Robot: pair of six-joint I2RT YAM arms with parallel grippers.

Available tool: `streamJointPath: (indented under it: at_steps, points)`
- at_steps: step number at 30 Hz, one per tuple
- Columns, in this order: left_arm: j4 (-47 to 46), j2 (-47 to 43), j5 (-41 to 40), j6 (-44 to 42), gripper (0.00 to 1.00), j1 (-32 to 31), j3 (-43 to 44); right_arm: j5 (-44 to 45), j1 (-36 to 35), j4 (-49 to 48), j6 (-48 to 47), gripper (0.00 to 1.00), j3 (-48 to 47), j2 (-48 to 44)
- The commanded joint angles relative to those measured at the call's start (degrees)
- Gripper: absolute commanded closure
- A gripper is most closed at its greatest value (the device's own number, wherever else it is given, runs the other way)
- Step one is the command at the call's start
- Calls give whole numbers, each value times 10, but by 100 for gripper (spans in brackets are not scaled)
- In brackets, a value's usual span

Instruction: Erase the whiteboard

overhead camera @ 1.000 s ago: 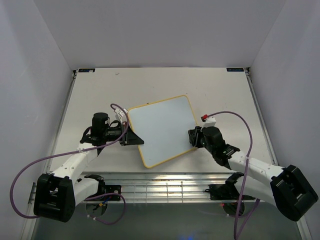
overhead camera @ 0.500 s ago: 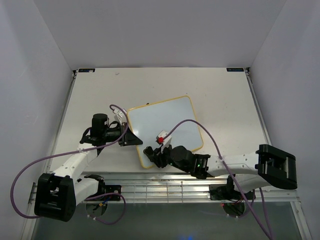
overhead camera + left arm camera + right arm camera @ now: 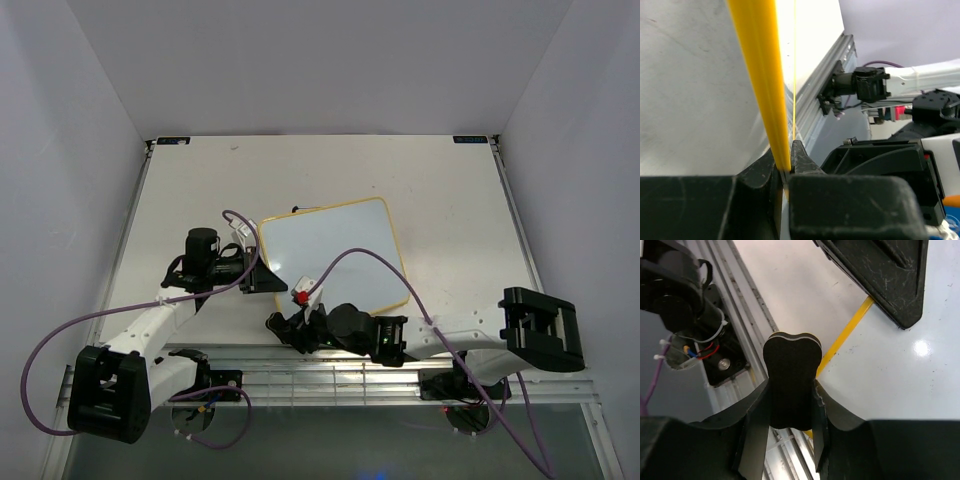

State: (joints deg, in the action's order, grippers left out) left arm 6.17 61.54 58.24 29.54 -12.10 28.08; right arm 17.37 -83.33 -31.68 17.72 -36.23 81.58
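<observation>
Left hand (image 3: 266,280) pinches whiteboard (image 3: 335,255) edge, right hand (image 3: 280,328) eraser (image 3: 791,365)

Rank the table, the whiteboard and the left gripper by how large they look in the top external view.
Largest to smallest:
1. table
2. whiteboard
3. left gripper, clamped on the whiteboard's left edge
The differences are plain; nearness to the camera does not change the order.

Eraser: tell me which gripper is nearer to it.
Right. The right gripper is shut on the eraser by the whiteboard's near left corner; the left gripper clamps the board's left frame edge, apart from the eraser.
</observation>
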Motion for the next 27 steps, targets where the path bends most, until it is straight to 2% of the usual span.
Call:
streamJointPath:
  at_steps: [1,6,9,12,13,15,16,17,18,19,20,22,23,27]
  points:
    - [-35,-17,64,24,100,-12,17,-33,-5,3,-10,92,19,-66]
    - [-28,-20,56,21,100,-12,19,-14,17,76,-17,92,35,-185]
    - [-25,-25,50,18,100,-12,21,3,59,150,-16,92,48,-278]
    - [-24,-33,48,17,100,-13,22,1,155,251,-4,92,49,-353]
    - [-24,-40,47,17,100,-12,23,-1,229,313,-1,92,42,-372]
    - [-24,-51,43,15,100,-12,26,-14,316,393,5,92,26,-370]
    - [-27,-66,41,15,100,-12,27,-28,410,421,0,92,12,-351]
    - [-28,-74,36,15,100,-12,28,-83,459,466,-11,92,6,-339]
    - [-31,-83,36,17,100,-12,30,-114,512,478,-35,92,2,-324]
    - [-41,-91,35,20,100,-12,30,-141,606,485,-47,92,2,-295]
    - [-45,-107,33,24,100,-12,31,-181,647,488,-58,92,4,-281]
    - [-55,-124,27,33,100,-12,33,-208,730,486,-61,91,-1,-236]
    - [-56,-138,23,36,100,-12,33,-219,740,483,-65,91,-10,-224]
    - [-89,-156,40,56,100,-12,28,-153,753,483,-82,91,-51,-128]
